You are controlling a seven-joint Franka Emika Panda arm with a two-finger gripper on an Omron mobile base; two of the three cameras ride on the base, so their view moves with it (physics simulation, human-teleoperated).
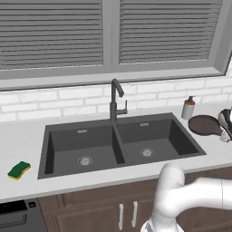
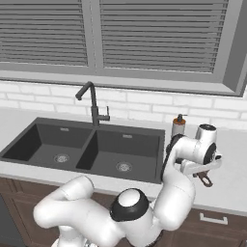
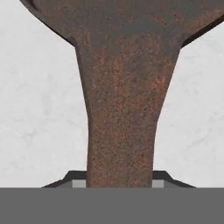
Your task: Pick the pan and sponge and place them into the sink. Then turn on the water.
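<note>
The dark brown pan (image 1: 206,124) lies on the counter right of the sink (image 1: 97,145), beside the soap bottle. Its rusty handle (image 3: 122,113) runs up between my fingertips (image 3: 76,182), which sit against both its sides. My gripper (image 3: 119,183) is shut on that handle, low over the counter at the far right (image 1: 225,129). From the right side the arm hides most of the pan, and just the handle's end (image 2: 206,181) pokes out below the gripper (image 2: 202,171). The green and yellow sponge (image 1: 19,170) lies left of the sink. Water is out of view; the faucet (image 1: 115,102) looks dry.
A soap dispenser bottle (image 1: 188,108) stands behind the pan by the tiled wall. The faucet (image 2: 91,103) rises behind the divider of the two basins (image 2: 43,142). A window sill and blinds run above the counter. Cabinet doors lie below the counter edge.
</note>
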